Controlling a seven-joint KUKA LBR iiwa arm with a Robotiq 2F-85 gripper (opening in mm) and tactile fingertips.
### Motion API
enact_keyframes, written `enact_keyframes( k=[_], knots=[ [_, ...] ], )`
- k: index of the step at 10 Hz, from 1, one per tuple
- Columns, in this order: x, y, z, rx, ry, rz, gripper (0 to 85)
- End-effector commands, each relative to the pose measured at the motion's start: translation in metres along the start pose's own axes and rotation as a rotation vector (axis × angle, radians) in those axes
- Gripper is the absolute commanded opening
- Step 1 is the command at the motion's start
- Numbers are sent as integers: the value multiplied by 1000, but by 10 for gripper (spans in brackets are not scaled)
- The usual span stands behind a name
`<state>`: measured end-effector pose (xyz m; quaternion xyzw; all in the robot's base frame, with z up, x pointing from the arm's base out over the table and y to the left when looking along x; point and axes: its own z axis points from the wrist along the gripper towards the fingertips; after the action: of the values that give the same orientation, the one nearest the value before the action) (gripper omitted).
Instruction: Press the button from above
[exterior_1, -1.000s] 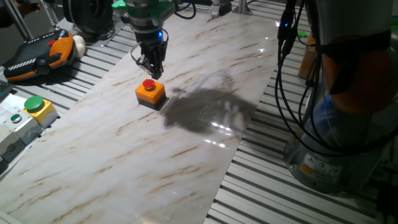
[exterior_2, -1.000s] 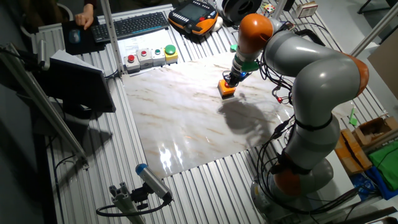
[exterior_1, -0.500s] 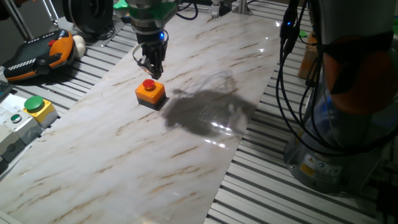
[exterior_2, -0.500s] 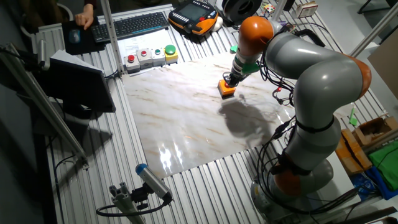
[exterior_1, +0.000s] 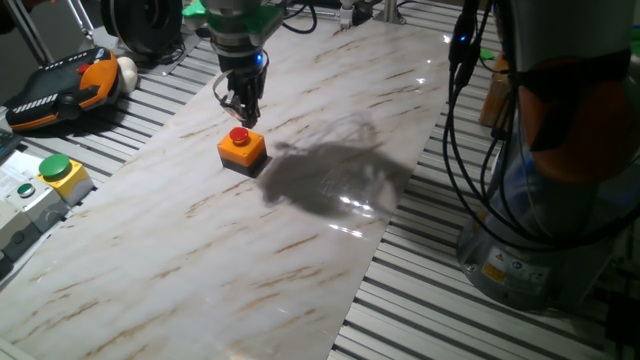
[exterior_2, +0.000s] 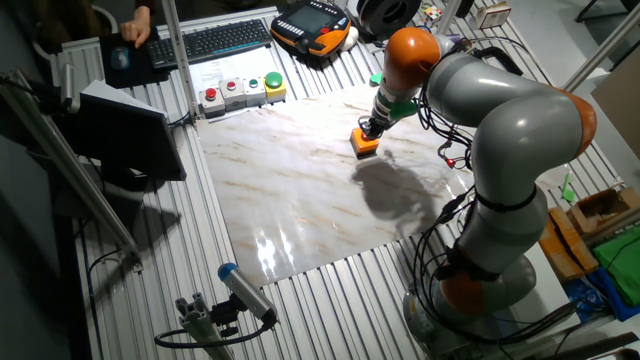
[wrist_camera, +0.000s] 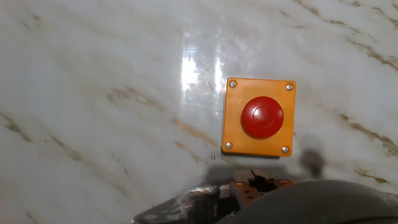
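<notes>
Tool (exterior_1: 245, 117) hangs just above red button (exterior_1: 239, 136) on orange box (exterior_1: 242, 150), mid marble counter (exterior_1: 300, 220); finger gap can't tell.

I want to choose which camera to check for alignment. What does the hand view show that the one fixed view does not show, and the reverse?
Only the hand view shows the orange box from straight above, with its four corner screws and the full round top of the button. Only the one fixed view shows the gripper above the button, the arm's shadow and the green button on a yellow box. Both show the red button, its box and the marble tabletop.
</notes>
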<state>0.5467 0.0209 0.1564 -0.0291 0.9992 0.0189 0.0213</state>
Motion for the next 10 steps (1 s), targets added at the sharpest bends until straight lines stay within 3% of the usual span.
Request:
enact_keyframes(
  k=[1,6,10],
  knots=[
    [-3,0,3,-1,0,3,7],
    [-19,-4,16,6,5,9,7],
    [-25,-6,27,11,2,4,7]
  ],
)
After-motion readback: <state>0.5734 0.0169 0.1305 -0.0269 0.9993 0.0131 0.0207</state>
